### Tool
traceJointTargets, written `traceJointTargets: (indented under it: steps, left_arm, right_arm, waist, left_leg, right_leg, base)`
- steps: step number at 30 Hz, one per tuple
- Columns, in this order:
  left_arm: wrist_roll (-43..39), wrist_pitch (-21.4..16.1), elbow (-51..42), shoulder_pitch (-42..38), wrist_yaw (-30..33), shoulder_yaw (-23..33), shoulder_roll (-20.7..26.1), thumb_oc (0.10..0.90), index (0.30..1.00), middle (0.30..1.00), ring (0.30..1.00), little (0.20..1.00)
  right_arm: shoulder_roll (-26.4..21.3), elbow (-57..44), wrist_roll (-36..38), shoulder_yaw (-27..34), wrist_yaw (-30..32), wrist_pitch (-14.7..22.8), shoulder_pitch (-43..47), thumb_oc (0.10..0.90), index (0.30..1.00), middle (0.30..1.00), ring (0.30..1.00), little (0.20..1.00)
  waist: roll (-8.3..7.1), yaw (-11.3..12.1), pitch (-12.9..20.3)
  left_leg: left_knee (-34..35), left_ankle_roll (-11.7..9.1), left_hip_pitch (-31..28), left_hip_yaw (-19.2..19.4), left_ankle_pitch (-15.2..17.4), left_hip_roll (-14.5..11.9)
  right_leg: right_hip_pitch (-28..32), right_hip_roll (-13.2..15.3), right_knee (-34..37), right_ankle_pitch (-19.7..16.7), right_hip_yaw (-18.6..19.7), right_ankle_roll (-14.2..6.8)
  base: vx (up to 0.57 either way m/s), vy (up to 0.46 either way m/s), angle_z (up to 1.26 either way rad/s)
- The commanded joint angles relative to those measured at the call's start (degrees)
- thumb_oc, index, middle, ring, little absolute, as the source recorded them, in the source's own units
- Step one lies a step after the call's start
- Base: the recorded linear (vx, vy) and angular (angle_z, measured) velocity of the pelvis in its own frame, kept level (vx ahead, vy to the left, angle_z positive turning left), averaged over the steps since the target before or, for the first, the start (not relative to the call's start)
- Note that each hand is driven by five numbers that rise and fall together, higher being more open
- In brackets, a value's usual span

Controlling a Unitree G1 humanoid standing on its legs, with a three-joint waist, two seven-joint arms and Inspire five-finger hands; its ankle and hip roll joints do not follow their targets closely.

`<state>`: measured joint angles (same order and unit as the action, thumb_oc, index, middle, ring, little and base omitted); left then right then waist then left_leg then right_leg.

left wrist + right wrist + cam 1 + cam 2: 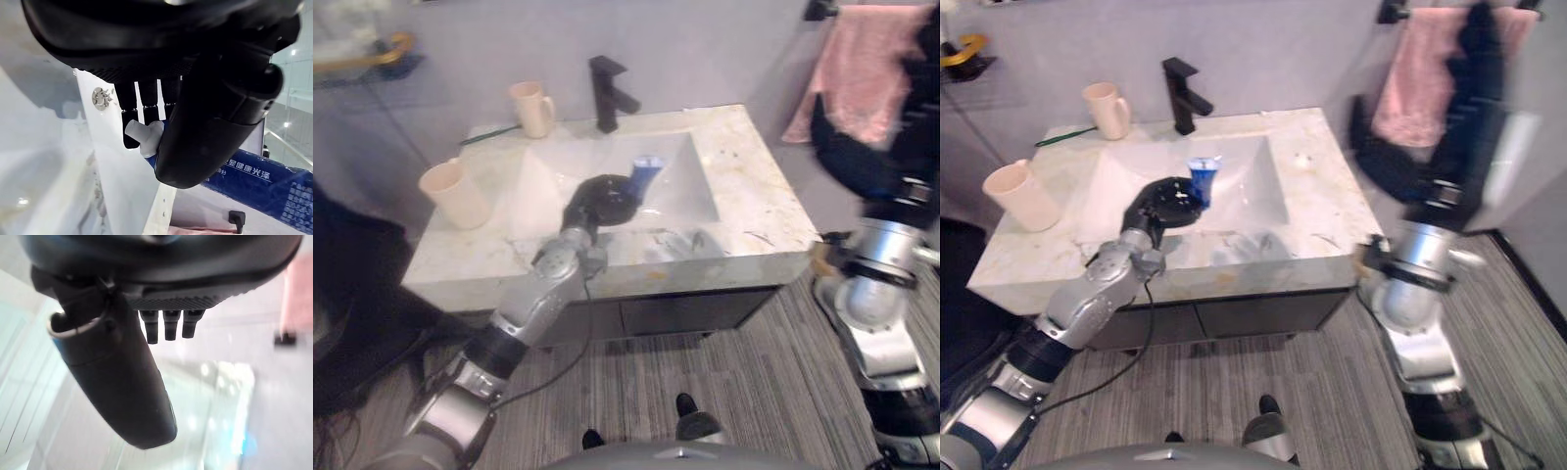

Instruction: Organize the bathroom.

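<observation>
The left hand (1167,208) reaches over the white rectangular sink basin (1253,186), fingers and thumb clamped on a blue toothpaste tube with a white cap (1202,179). Its wrist view shows the cap (143,137), hidden from the head views. The right hand (1474,59) is raised by the pink hanging towel (1410,83), blurred there; its wrist view shows straight, empty fingers (170,326).

We count 2 cream cups on the desk (1332,211): a mug w/ handle (1108,110) at the back by the wall, a plain cup (1021,195) nearer the front left. 1 black tap (1184,94), 1 sink basin (1253,186), 1 blue tube (1201,180), 1 green toothbrush (1065,136), 1 pink towel (1425,73) on the rail.
</observation>
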<state>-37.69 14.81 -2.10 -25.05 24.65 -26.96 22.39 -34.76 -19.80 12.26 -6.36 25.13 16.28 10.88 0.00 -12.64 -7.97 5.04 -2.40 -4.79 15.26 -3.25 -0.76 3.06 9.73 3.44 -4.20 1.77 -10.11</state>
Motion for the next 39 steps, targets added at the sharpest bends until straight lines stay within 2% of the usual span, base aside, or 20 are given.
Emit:
traceJointTargets:
  steps: [1,3,6,15,18,19,22,24,25,28,36,39]
  left_arm:
    - [4.84,-10.49,-1.45,-7.41,-2.12,2.72,0.18,0.4,0.3,0.3,0.3,0.3]
    - [5.97,-11.3,-0.46,-6.8,-3.61,1.72,-0.68,0.4,0.3,0.3,0.3,0.3]
    - [6.97,-12.21,0.55,-6.46,-4.58,0.98,-1.32,0.4,0.3,0.3,0.3,0.3]
    - [8.53,-13.76,3.63,-6.01,-5.34,0.79,-1.78,0.4,0.3,0.3,0.3,0.3]
    - [8.47,-13.65,3.82,-6.05,-5.13,1.01,-1.55,0.4,0.3,0.3,0.3,0.3]
    - [8.51,-13.74,3.88,-5.93,-4.92,1.15,-1.41,0.4,0.3,0.3,0.3,0.3]
    - [8.42,-14.01,4.03,-5.62,-4.78,1.48,-1.14,0.4,0.3,0.3,0.3,0.3]
    - [8.61,-13.88,4.23,-5.82,-4.36,1.68,-1.23,0.4,0.3,0.3,0.3,0.3]
    - [8.46,-13.59,4.07,-5.91,-3.93,1.68,-1.22,0.4,0.3,0.3,0.3,0.3]
    - [8.15,-13.38,4.15,-6.12,-4.2,1.75,-0.92,0.4,0.3,0.3,0.3,0.3]
    - [8.9,-12.96,4.07,-5.65,-4.58,1.28,-1.55,0.4,0.3,0.3,0.3,0.3]
    - [9.14,-13.23,4.16,-5.43,-4.93,1.06,-1.6,0.4,0.3,0.3,0.3,0.3]
  right_arm:
    - [-3.63,1.3,6.98,0.92,-11.3,0.38,6.81,0.8,0.9,0.9,0.9,0.9]
    - [-3.51,3.18,11.62,-2.28,-15.93,-0.8,8.86,0.8,0.9,0.9,0.9,0.9]
    - [-2.7,4.79,13.86,-4.33,-19.46,-1.63,10.02,0.8,0.9,0.9,0.9,0.9]
    - [-2.19,5.34,13.02,-2.73,-22.83,-0.81,8.81,0.8,0.9,0.9,0.9,0.9]
    - [-2.58,4.6,11.38,-2.2,-19.78,0.72,8.41,0.8,0.9,0.9,0.9,0.9]
    - [-2.41,4.44,9.79,-1.4,-16.2,2.23,7.91,0.8,0.9,0.9,0.9,0.9]
    - [-1.9,4.18,10.19,0.76,-13.75,4.95,6.64,0.8,0.9,0.9,0.9,0.9]
    - [-1.46,3.89,12.6,2.41,-15.83,6.74,5.55,0.8,0.9,0.9,0.9,0.9]
    - [-1.18,3.4,15.27,2.82,-19.95,6.49,4.98,0.8,0.9,0.9,0.9,0.9]
    - [-1.66,2.94,16.89,1.91,-23.91,5.66,5.02,0.8,0.9,0.9,0.9,0.9]
    - [-0.25,2.32,20.34,-1.98,-32.68,1.49,4.94,0.8,0.9,0.9,0.9,0.9]
    - [-0.09,2.49,19.81,-3.46,-34.12,0.28,4.67,0.8,0.9,0.9,0.9,0.9]
  waist:
    - [0.66,3.27,3.64]
    - [-0.06,4.28,3.74]
    - [-0.63,5.01,3.7]
    - [-1.25,4.6,3.54]
    - [-1.26,4.22,3.44]
    - [-1.2,3.99,3.45]
    - [-0.98,3.57,3.47]
    - [-0.81,3.0,3.31]
    - [-0.71,2.72,3.21]
    - [-0.8,2.62,3.18]
    - [-0.99,3.06,3.37]
    - [-1.12,3.26,3.44]
  left_leg:
    - [-0.41,4.41,-2.99,-2.77,6.66,3.36]
    - [-0.47,4.39,-2.87,-3.08,6.66,3.26]
    - [-0.51,4.4,-2.76,-3.39,6.73,3.24]
    - [-0.63,4.5,-3.18,-3.14,7.12,3.11]
    - [-0.73,4.62,-3.39,-2.8,7.22,3.12]
    - [-0.76,4.66,-3.53,-2.5,7.34,3.05]
    - [-0.78,4.69,-3.71,-2.23,7.49,3.01]
    - [-0.85,4.9,-3.9,-2.08,7.72,3.08]
    - [-0.95,4.98,-4.02,-2.0,7.85,3.16]
    - [-1.28,4.98,-3.98,-1.85,7.97,3.22]
    - [-1.16,4.96,-4.08,-2.17,7.89,3.22]
    - [-1.25,4.94,-3.9,-2.27,7.77,3.24]
  right_leg:
    - [-2.28,-4.6,-4.84,3.86,-6.43,-0.89]
    - [-2.09,-4.49,-4.86,3.95,-6.9,-0.82]
    - [-1.98,-4.42,-4.89,4.04,-7.34,-0.8]
    - [-1.81,-4.96,-5.31,4.44,-6.82,-0.73]
    - [-1.89,-5.12,-5.3,4.37,-6.43,-0.68]
    - [-1.88,-5.22,-5.31,4.42,-6.23,-0.66]
    - [-1.9,-5.47,-5.35,4.46,-5.74,-0.69]
    - [-2.13,-5.54,-5.72,4.47,-5.33,-0.81]
    - [-2.29,-5.57,-5.95,4.54,-5.07,-0.91]
    - [-2.38,-5.54,-6.03,4.57,-4.93,-0.97]
    - [-2.2,-5.54,-5.77,4.48,-5.27,-0.91]
    - [-2.3,-5.44,-5.77,4.39,-5.5,-0.89]
  base:
    - [0.01,-0.017,0.31]
    - [0.03,-0.03,0.26]
    - [0.03,-0.019,0.24]
    - [0.03,-0.01,0.04]
    - [0.01,-0.004,-0.02]
    - [0.02,-0.005,-0.07]
    - [0.02,0.008,-0.05]
    - [0.02,0.011,-0.09]
    - [0.01,0.004,-0.09]
    - [0.0,-0.002,-0.07]
    - [0.0,-0.003,-0.04]
    - [0.0,-0.002,0.01]
